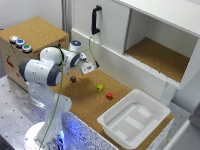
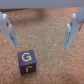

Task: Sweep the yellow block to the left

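While its 2 fingers (image 2: 7,30) stand spread apart with nothing between them, the gripper (image 1: 90,67) hovers over 1 dark purple cube (image 1: 73,79) with yellow letters. 1 yellow block (image 1: 100,87) lies further along the cork tabletop (image 1: 87,102), just beside 1 red cube (image 1: 109,95), near 1 white bin (image 1: 134,118).

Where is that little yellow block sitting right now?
In the exterior view, the yellow block sits on the cork tabletop, between the dark purple cube on its left and the red cube on its right.
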Controlling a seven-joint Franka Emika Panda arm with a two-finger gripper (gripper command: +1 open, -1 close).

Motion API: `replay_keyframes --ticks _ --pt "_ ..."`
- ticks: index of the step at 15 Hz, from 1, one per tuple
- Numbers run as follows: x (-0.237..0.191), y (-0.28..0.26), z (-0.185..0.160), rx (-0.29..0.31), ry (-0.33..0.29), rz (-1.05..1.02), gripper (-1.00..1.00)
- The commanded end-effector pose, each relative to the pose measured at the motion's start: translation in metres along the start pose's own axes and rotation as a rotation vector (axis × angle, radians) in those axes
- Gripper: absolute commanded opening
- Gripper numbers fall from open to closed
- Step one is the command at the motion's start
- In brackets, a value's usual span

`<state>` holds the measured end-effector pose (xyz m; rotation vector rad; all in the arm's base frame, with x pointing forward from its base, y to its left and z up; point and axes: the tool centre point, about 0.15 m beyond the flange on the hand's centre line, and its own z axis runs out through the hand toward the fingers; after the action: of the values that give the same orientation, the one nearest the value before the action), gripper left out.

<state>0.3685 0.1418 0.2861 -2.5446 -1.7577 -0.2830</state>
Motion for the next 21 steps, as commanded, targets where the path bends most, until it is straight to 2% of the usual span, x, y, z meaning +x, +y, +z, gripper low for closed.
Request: replay_keyframes --ticks 1,2,3,4,5,6,10,11,12,13,18,21 --pt "-0.052 0.041 -0.033 0.004 -0.025 0.251 1.0" --pt "-0.071 0.058 -0.031 0.03 -0.014 0.353 1.0" --pt "-0.089 0.071 -0.03 0.019 -0.022 0.433 1.0" --pt "-0.104 0.082 -0.028 0.039 -0.023 0.512 1.0" --pt "-0.118 0.09 -0.028 0.024 -0.025 0.566 1.0" --pt "-0.143 0.105 -0.025 0.038 -0.024 0.67 1.0" --pt "-0.193 0.135 -0.021 -0.034 -0.064 0.881 1.0" --pt "-0.196 0.137 -0.019 -0.074 -0.098 0.885 1.0" --pt "-0.2 0.139 -0.016 -0.061 -0.103 0.919 1.0" --pt "-0.203 0.14 -0.009 -0.073 -0.126 0.949 1.0" --pt "-0.194 0.132 0.02 0.009 -0.152 0.998 1.0" --pt "-0.185 0.125 0.028 0.015 -0.15 1.024 1.0"
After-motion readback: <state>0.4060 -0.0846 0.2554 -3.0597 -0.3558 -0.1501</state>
